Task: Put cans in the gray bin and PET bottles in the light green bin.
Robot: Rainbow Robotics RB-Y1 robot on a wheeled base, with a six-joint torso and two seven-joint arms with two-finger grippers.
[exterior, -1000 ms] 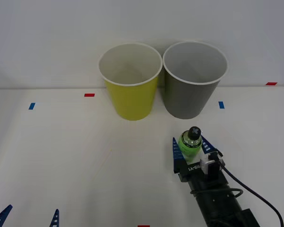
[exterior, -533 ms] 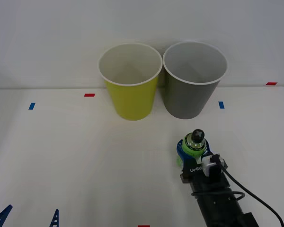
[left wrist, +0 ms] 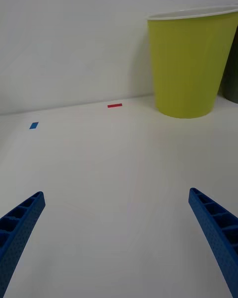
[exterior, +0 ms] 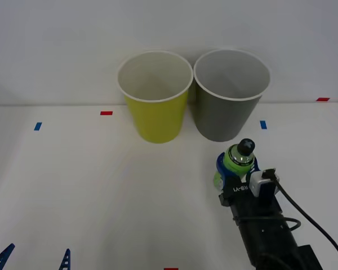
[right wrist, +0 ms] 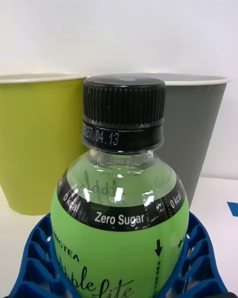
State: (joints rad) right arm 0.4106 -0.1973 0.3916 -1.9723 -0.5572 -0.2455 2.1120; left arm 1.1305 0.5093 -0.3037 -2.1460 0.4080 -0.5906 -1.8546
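The right gripper point(exterior: 235, 170) grips 1 bottle point(exterior: 236, 162) just before the gray bin point(exterior: 230, 107); it could land there instead of in the green bin point(exterior: 156, 109).

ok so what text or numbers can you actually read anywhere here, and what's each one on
"Zero Sugar": black band on the PET bottle held in the right gripper.
"0 kcal": same band, on both sides.
"27.04.13": printed on the ring under the black cap.
Script lettering lower on the label: partly cut off, reads "Apple Lite".
White marking on the right gripper's body: "RB-Y1", upside down.
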